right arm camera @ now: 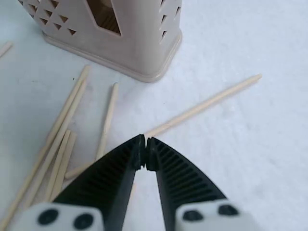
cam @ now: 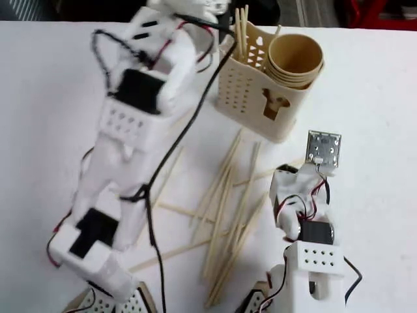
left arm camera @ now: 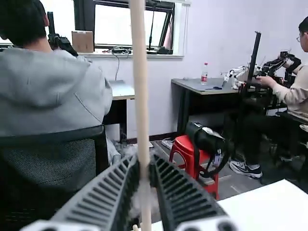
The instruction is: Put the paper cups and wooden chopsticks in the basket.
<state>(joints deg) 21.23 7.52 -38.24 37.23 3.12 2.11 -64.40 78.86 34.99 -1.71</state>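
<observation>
Left fingers (left arm camera: 175, 190) clamped on upright chopstick (left arm camera: 139, 96), right fingers (right arm camera: 166, 166) closed (empty) near basket (right arm camera: 144, 48), paper cups (cam: 296, 59) inside

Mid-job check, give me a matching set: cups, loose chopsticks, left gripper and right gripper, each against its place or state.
1. cups
2. loose chopsticks
3. left gripper
4. right gripper

a. shut, holding nothing
b. in the basket
c. lying on the table
d. shut on a chopstick

Pairs: 1-b, 2-c, 3-d, 4-a
</observation>
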